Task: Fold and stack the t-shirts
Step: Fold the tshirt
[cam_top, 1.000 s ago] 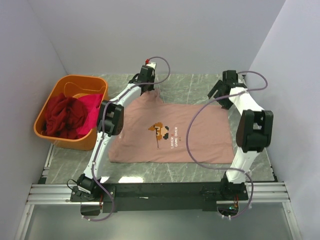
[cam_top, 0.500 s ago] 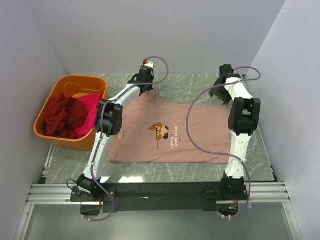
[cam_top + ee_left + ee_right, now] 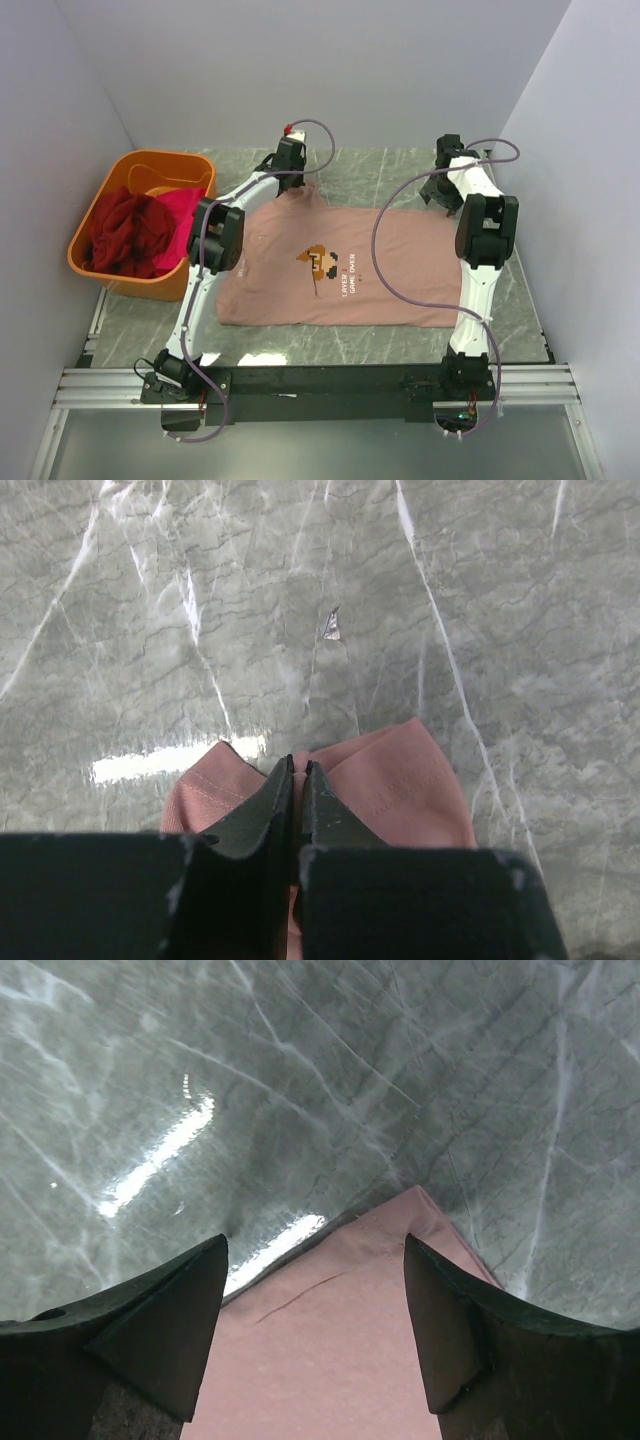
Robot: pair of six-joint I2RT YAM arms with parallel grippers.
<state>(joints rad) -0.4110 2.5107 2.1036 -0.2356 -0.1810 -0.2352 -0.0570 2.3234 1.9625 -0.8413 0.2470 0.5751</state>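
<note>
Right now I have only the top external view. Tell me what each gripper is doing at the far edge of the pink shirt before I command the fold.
Observer: In the left wrist view, the left gripper is shut, with a bunched fold of the pink t-shirt pinched in its jaws.
Operator: Now report the right side.
Observer: The right gripper is open. The shirt's corner lies flat on the table between its spread jaws and is not pinched.
Operator: Check that corner for wrinkles.
Observer: One short crease runs across the cloth just behind the corner. The rest in view lies smooth.
</note>
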